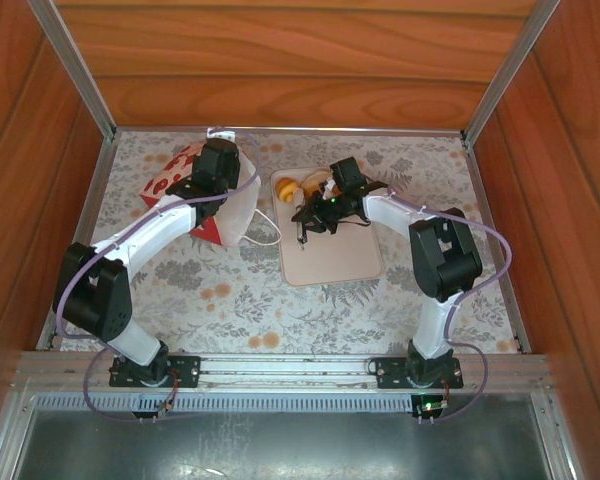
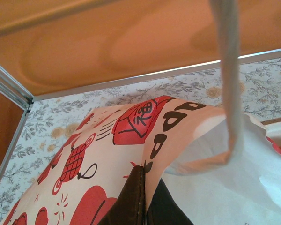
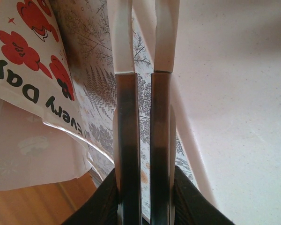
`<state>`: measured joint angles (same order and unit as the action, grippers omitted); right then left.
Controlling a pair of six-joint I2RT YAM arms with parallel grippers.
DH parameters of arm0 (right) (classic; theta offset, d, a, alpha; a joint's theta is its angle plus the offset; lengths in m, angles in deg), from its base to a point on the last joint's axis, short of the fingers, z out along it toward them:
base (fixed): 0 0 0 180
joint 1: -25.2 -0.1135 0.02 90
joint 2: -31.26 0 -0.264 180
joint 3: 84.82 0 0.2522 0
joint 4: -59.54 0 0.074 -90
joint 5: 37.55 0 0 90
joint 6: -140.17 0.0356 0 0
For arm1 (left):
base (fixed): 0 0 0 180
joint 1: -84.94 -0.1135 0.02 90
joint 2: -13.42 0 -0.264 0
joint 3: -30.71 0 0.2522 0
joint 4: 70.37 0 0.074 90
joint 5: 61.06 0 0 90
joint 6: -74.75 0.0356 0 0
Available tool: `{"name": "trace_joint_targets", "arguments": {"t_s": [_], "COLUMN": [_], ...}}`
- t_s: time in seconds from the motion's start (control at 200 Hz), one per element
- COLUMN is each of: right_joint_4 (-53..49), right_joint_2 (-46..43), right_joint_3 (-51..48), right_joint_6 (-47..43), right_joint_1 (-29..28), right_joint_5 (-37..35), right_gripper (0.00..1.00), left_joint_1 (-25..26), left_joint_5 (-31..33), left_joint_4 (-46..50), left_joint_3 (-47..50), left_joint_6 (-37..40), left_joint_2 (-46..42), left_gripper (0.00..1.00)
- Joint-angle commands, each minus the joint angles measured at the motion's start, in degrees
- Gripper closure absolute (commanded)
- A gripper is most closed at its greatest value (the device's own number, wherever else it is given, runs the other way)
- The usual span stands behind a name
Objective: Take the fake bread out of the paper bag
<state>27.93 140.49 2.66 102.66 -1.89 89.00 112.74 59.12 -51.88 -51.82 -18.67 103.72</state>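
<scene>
The paper bag (image 1: 180,178) lies tipped at the back left of the table, red prints up, its white mouth toward the tray. My left gripper (image 1: 208,178) is on its upper edge. In the left wrist view the gripper (image 2: 144,171) is shut on a fold of the bag (image 2: 107,154), and a white handle (image 2: 228,84) hangs in front. Two golden pieces of fake bread (image 1: 289,187) lie at the tray's far end. My right gripper (image 1: 299,232) hovers over the tray's left edge. Its fingers (image 3: 144,37) are closed on a pair of metal tongs.
The flat beige tray (image 1: 338,258) lies right of the bag (image 3: 23,61), and its pale surface (image 3: 234,93) lies right of the fingers. Wooden walls with metal rails close off the back and sides. A white cord (image 1: 265,230) trails on the floral cloth between bag and tray.
</scene>
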Motion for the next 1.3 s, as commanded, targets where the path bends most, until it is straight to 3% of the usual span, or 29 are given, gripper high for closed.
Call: {"name": "trace_joint_targets", "arguments": {"t_s": [0.0, 0.215, 0.435, 0.97, 1.295], "right_joint_4": [1.86, 1.41, 0.16, -2.59, -8.94], "right_joint_2": [0.21, -1.29, -2.87, -13.56, -22.10], "right_joint_3": [1.17, -0.32, -1.71, -9.06, -9.25], "right_joint_6": [1.21, 1.12, 0.65, -0.14, -3.56], "right_joint_1": [-0.15, -0.07, 0.11, 0.37, -0.10], "right_joint_5": [3.12, 2.60, 1.55, -1.21, -1.58], "right_gripper": [0.86, 0.65, 0.53, 0.49, 0.49], "left_joint_1": [-0.30, -0.31, -0.31, -0.28, -0.33], "left_joint_5": [-0.21, -0.37, -0.28, -0.11, -4.82], "left_joint_4": [-1.22, -1.22, -1.27, -1.39, -2.09], "left_joint_3": [-0.05, 0.04, 0.39, 1.31, 2.88], "left_joint_6": [0.16, 0.00, 0.17, 0.85, 3.11], "left_joint_2": [-1.88, -2.14, -2.75, -3.81, -5.16], "left_gripper": [1.00, 1.00, 1.00, 1.00, 1.00]}}
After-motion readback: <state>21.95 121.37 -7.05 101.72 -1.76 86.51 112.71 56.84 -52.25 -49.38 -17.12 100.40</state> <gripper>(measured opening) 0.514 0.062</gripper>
